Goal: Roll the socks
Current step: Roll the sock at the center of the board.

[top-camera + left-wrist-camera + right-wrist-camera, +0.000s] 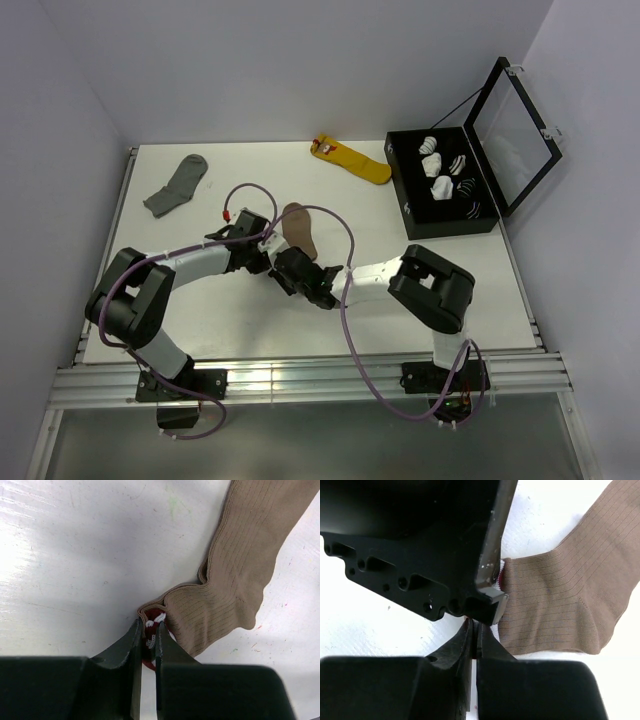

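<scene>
The tan-brown sock [298, 228] lies mid-table, toe pointing away, its fabric bunched near the cuff. My left gripper [266, 250] is shut on the dark red and white striped cuff [151, 628], which shows between its fingertips [136, 636]; the sock's foot [245, 565] stretches up and right. My right gripper [288, 268] sits close under the left gripper's body [430, 545]. Its jaws [473, 625] are pressed together. The sock's heel [560, 605] lies just to the right.
A plain grey sock [178, 186] lies at the back left and a yellow sock with a red tag [352, 160] at the back centre. An open black box [445, 185] holding rolled socks stands at the right. Purple cables [345, 290] loop over the arms.
</scene>
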`<state>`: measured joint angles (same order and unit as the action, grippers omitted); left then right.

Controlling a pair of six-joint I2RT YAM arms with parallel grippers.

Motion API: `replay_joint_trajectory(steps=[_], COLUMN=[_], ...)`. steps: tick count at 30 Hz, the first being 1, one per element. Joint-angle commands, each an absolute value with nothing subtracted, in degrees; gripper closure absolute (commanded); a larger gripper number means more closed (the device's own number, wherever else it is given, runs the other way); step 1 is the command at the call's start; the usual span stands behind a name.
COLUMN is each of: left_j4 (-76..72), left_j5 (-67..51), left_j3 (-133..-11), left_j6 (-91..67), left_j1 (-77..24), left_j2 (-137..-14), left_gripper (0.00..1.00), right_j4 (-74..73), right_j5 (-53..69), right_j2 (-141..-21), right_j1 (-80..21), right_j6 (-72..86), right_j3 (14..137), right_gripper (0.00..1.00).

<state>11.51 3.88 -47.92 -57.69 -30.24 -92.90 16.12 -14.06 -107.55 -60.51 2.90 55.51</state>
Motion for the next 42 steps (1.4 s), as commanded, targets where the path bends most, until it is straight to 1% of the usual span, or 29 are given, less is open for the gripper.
replay_joint_trajectory(steps=[1,2,3,5,7,8,10,11,14,16,19,20,24,27,38,42], left_j4=[12.9,12.9,12.9,12.3,11.1,9.1,7.0,5.4,1.9,-2.3,-7.8,-8.8,-14.2,-16.4,-17.0,-17.0], left_j5=[4.0,4.4,4.9,6.2,7.4,7.7,8.1,8.3,9.1,10.0,11.1,11.2,8.6,7.3,6.9,7.3], left_j3=[-48.1,-47.9,-47.5,-46.8,-45.2,-43.4,-41.7,-40.2,-36.7,-34.1,-29.5,-28.1,-26.2,-25.5,-29.9,-30.7], left_j6=[-57.4,-57.8,-58.1,-58.9,-59.8,-60.3,-61.9,-62.3,-63.8,-64.9,-65.1,-65.0,-63.6,-64.1,-63.3,-63.2], left_j1=[-30.7,-30.7,-30.6,-30.5,-30.4,-30.3,-30.2,-30.2,-30.2,-30.2,-30.2,-30.2,-30.2,-30.2,-30.2,-30.3], left_j2=[-91.8,-91.2,-90.7,-88.7,-86.5,-85.9,-84.3,-83.9,-81.5,-77.9,-72.9,-71.6,-71.6,-73.7,-82.6,-84.6], left_gripper=[0.89,0.86,0.80,0.73,0.60,0.51,0.47,0.42,0.40,0.38,0.32,0.31,0.31,0.32,0.37,0.41], right_j4=[14.9,14.9,14.7,14.0,13.2,12.9,13.0,14.0,18.8,20.4,22.0,23.0,27.4,27.7,26.1,25.7], right_j5=[-10.2,-9.0,-7.1,-2.5,3.0,4.6,9.0,13.4,23.0,26.1,32.6,36.3,44.4,46.8,49.0,49.2], right_j2=[-109.2,-109.0,-108.7,-108.3,-108.5,-108.6,-109.5,-109.7,-110.2,-111.0,-114.1,-116.0,-120.6,-122.7,-124.3,-124.6], right_j1=[-60.6,-60.3,-59.3,-58.0,-55.6,-54.9,-51.8,-50.5,-45.5,-42.5,-40.1,-39.4,-36.3,-35.1,-33.3,-33.2], right_j6=[4.7,5.9,6.7,9.6,12.5,13.7,17.4,18.7,24.2,27.1,30.5,31.8,38.9,41.1,42.4,42.5], right_j3=[56.6,56.3,56.3,56.3,56.8,57.0,57.3,56.9,54.4,54.1,55.0,55.1,56.5,57.3,59.1,59.5], right_gripper=[1.00,1.00,1.00,1.00,1.00,1.00,1.00,1.00,1.00,1.00,1.00,1.00,1.00,1.00,1.00,1.00])
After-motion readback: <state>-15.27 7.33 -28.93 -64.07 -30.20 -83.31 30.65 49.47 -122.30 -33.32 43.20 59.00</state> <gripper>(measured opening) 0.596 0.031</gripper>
